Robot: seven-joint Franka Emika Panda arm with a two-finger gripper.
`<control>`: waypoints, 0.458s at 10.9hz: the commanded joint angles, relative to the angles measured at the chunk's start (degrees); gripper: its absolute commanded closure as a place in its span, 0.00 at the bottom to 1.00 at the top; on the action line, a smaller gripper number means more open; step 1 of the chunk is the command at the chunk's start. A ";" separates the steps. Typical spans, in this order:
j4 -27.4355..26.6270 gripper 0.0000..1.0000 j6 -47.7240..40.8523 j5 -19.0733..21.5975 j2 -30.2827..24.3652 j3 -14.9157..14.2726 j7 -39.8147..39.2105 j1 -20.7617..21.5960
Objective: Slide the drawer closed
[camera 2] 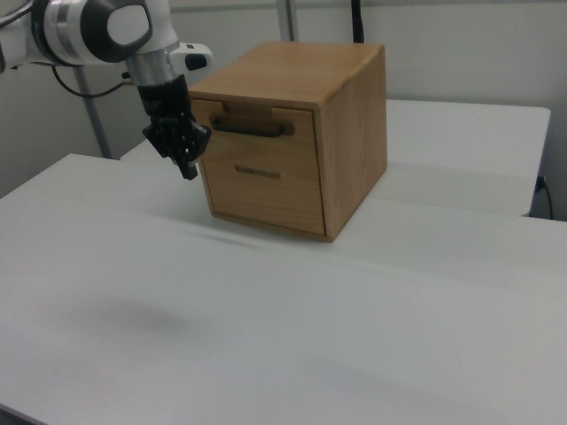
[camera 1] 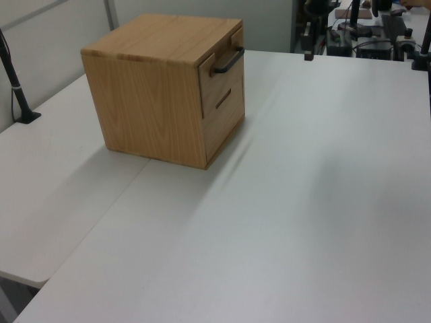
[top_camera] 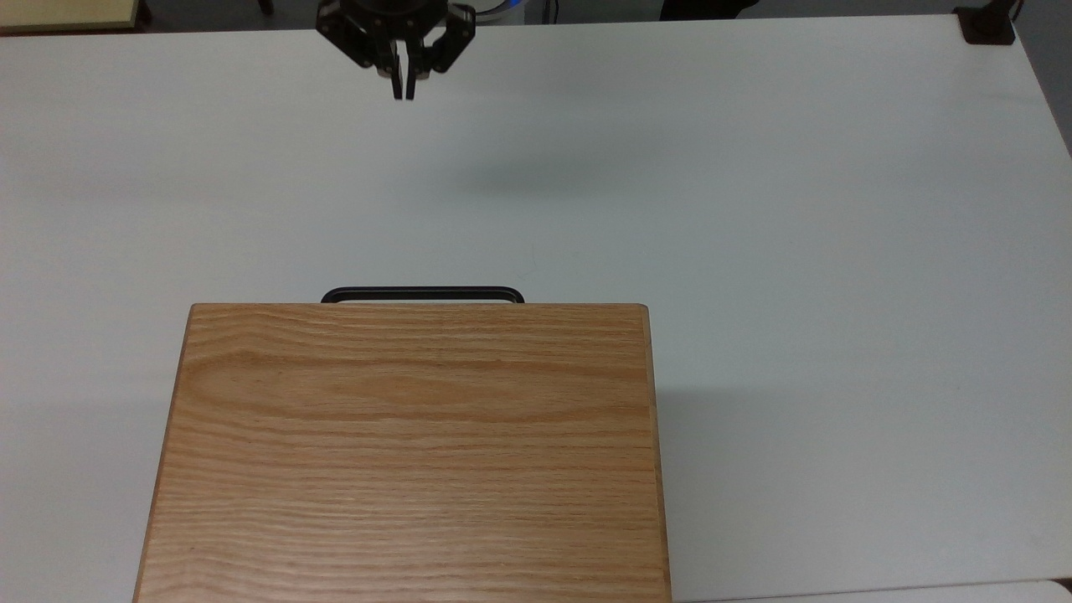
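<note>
Top view shows the gripper well apart from the drawer, fingers pressed together and empty. Only the handle juts past the cabinet, so the drawer sits flush, likely closed.

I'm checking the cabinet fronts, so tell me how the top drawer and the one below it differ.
The top drawer carries a long black bar handle that stands out from its front; the lower drawer has only a short slot cut into its front. The top drawer's front looks shallower, the lower drawer's taller. Both are light oak and sit pushed in, about flush with the cabinet. The gripper hangs apart from both.
</note>
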 commanded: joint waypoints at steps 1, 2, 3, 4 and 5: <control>-3.02 0.11 -1.04 -0.16 -2.56 -0.58 1.04 0.31; -3.02 0.00 -1.04 -0.16 -2.56 -0.58 1.21 0.31; -3.02 0.00 -1.04 -0.16 -2.56 -0.58 1.21 0.14; -3.02 0.00 -1.04 -0.16 -2.56 -0.58 1.39 -0.04; -2.93 0.00 -1.13 -0.16 -2.47 -0.58 1.39 -0.04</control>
